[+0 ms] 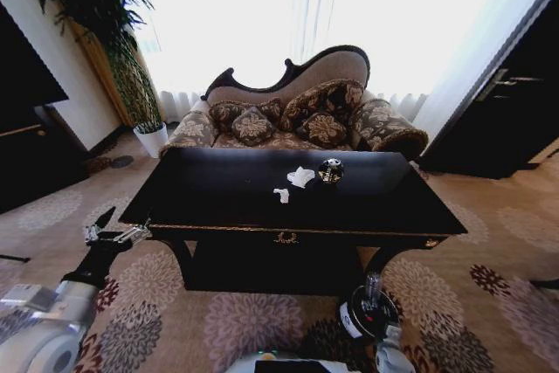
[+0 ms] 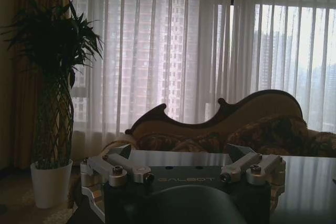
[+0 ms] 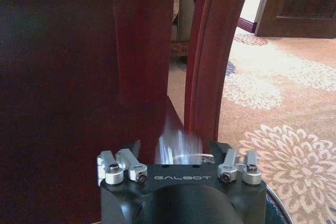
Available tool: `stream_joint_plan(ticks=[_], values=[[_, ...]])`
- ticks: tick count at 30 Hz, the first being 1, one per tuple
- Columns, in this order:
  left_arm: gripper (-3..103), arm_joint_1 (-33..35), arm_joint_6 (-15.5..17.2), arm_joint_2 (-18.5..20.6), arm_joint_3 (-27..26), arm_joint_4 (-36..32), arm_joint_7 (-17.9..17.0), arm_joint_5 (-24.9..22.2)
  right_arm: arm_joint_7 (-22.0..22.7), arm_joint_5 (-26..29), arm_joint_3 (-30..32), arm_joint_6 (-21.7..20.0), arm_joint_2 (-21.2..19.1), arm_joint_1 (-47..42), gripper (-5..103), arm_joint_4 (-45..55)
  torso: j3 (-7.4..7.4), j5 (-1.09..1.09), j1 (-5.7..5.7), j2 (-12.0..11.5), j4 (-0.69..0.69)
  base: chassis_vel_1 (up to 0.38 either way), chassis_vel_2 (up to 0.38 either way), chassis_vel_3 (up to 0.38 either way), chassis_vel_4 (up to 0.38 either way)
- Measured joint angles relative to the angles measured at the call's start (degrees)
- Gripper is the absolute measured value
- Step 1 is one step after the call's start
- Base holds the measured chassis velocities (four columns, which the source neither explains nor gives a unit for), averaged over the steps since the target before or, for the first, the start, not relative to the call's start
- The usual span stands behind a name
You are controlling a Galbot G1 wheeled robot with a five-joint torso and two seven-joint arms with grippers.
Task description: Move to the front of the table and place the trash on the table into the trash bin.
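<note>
Three pieces of trash are lying on the glossy black worktop (image 1: 227, 189), a little right of its middle: a crumpled white tissue (image 1: 300, 176), a smaller white paper scrap (image 1: 282, 195) just near-left of it, and a dark shiny can (image 1: 330, 170) just right of the tissue. The trash bin (image 1: 365, 314) is standing on the patterned carpet (image 1: 489, 303) near the worktop's front right leg, with its white label facing left. The left gripper (image 1: 116, 231) is hovering off the worktop's near left corner, well above its height, with its jaws spread wide and holding nothing. The right gripper (image 3: 181, 153) is hanging low over the bin beside the dark table leg (image 3: 212, 51), its jaws also wide apart. A sofa (image 1: 297, 115) is sitting beyond the far edge.
</note>
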Motion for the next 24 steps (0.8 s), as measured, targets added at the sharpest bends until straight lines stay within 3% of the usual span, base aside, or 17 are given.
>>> stream_joint_plan(ticks=[1,4,6,9,16,24], values=[[100,0.0,0.0,0.0,0.0,0.0,0.0,0.0,0.0,0.0,0.0,0.0,0.0,0.0,72,0.0,0.0,0.0,0.0,0.0,0.0,0.0,0.0,0.0,0.0],[100,-0.02,0.09,0.02,0.0,0.0,-0.17,-0.01,-0.02,0.02,0.04,-0.03,-0.05,-0.19,88,0.2,0.0,0.0,0.0,0.0,0.0,0.0,0.0,0.0,0.0],[100,-0.02,0.11,0.02,0.0,0.0,-0.18,-0.01,-0.03,0.02,0.04,-0.03,-0.05,-0.26,88,0.27,0.0,0.0,0.0,0.0,0.0,0.0,0.0,0.0,0.0],[100,-0.03,0.18,0.03,0.0,0.01,-0.21,-0.02,-0.15,0.0,0.06,0.17,0.05,-1.15,99,1.19,0.0,0.0,0.0,0.0,0.0,0.0,0.0,0.0,0.0],[100,-0.03,0.23,0.05,0.0,0.03,-0.23,-0.04,-1.45,-0.85,0.31,3.31,0.4,-4.11,100,3.65,0.0,0.0,0.0,0.0,0.01,0.0,0.0,0.0,0.0],[100,-0.03,0.27,0.06,0.0,0.07,-0.24,-0.04,-4.29,-6.29,3.04,10.76,1.88,-11.32,100,9.26,-0.01,0.01,0.0,0.0,0.0,0.0,0.0,0.0,0.0]])
